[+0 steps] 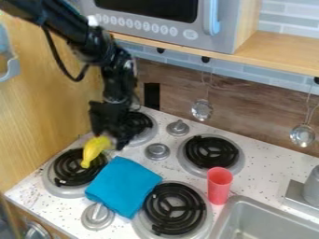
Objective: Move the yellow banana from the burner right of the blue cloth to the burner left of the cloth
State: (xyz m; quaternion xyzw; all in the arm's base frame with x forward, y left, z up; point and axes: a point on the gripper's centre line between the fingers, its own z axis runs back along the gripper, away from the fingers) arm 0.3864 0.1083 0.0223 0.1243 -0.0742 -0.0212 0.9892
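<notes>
Risking a slip or swing of the yellow toy banana (pixel 93 151) onto the coil burner (pixel 70 171) below or against the blue cloth (pixel 123 186) beside it, probably from being held near the upper end only. Gripping the toy, tilted downward, in the end effector (pixel 107 139), apparently closing to about its thickness, and hanging above the left coil burner.

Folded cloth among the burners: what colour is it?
The cloth is plain teal blue, clear in the camera view.

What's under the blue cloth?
Speckled countertop shows around the blue cloth, which lies between two stove burners; whatever is directly beneath it is covered and unseen.
</notes>
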